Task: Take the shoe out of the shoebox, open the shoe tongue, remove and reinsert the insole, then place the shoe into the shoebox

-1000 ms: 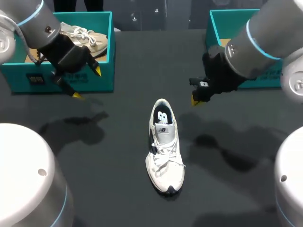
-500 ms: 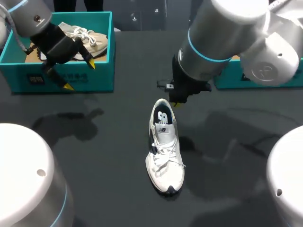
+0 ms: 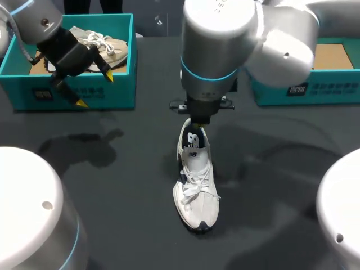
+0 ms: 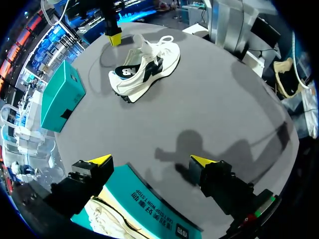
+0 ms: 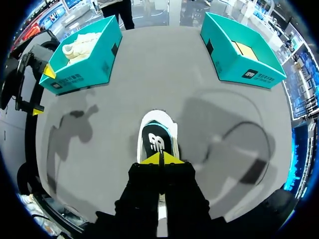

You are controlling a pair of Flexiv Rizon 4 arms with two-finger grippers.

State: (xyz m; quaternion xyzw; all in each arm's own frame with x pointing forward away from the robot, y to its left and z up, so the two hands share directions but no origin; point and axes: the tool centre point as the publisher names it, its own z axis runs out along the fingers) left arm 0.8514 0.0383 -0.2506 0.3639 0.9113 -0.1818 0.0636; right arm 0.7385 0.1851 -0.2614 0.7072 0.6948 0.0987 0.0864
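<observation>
Above the shoe (image 3: 196,180) heel, mid counter (image 3: 112,185), right jaws are pressed together, empty, visible clearest from the wrist; the insole (image 5: 155,142) bears a logo. Left jaws gape wide by the far-left shoebox (image 3: 124,90).

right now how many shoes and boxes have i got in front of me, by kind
shoes: 2, the white shoe and the beige shoe inside the left box
teal boxes: 2, the left box and the right box
total: 4

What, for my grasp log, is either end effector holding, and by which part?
Nothing: left end effector open, right end effector shut empty near the shoe.
</observation>
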